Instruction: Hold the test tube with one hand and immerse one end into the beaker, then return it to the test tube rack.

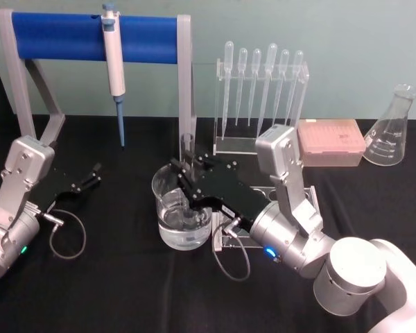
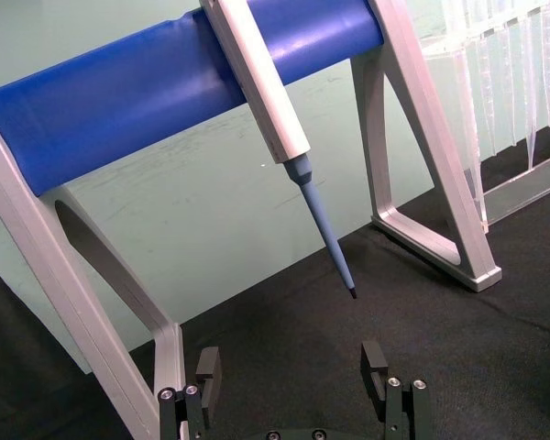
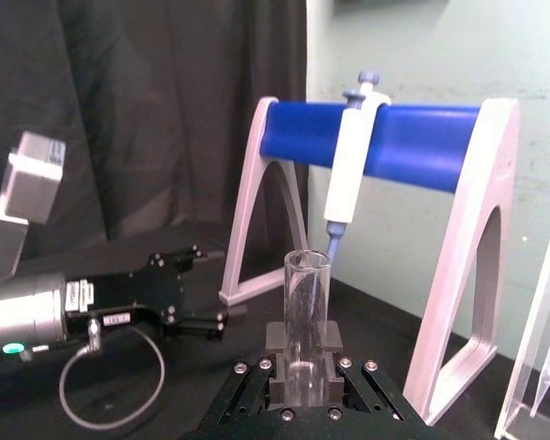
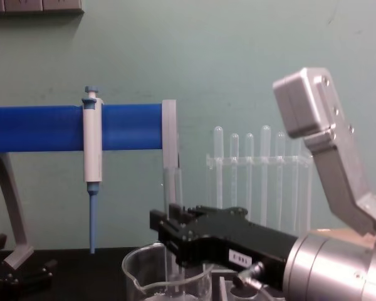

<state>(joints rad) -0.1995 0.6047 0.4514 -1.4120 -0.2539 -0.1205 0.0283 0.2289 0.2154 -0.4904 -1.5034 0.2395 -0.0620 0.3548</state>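
Black cloth covers the table (image 1: 111,291), with bare room in front of the beaker (image 1: 182,208) and the blue-barred stand (image 1: 97,35) close behind it. Over the beaker, the right gripper (image 1: 184,177) pinches the test tube (image 3: 306,302), which stands upright, open rim up, lower end down in the beaker's liquid. Well to the left, the left gripper (image 2: 293,367) rests with fingers spread

A pale green wall (image 1: 333,28) stood at the far side, behind a table under black cloth (image 1: 125,277). To the left hung a dark curtain (image 3: 147,110). Light lay even, with soft shadows on the cloth.
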